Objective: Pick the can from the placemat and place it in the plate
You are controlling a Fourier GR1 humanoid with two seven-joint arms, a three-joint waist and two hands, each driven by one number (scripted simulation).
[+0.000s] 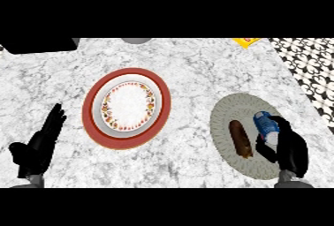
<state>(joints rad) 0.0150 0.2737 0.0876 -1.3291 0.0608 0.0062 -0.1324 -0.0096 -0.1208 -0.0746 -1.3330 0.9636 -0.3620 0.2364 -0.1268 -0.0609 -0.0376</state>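
A blue and white can [266,125] lies on its side on the round grey placemat [229,106] at the right. My right hand [289,148] sits over the mat's right part, its fingers and thumb curled round the can's lower end. A brown oblong item [241,139] lies on the mat just left of the can. The red-rimmed plate [126,107] with a patterned white centre rests on the counter to the left of the mat, with nothing on it. My left hand [40,140] rests open near the left edge, fingers up.
A yellow object [246,42] pokes in at the top right. A dark shape [39,45] occupies the top left corner. The counter ends at the right, where a patterned floor [306,62] shows.
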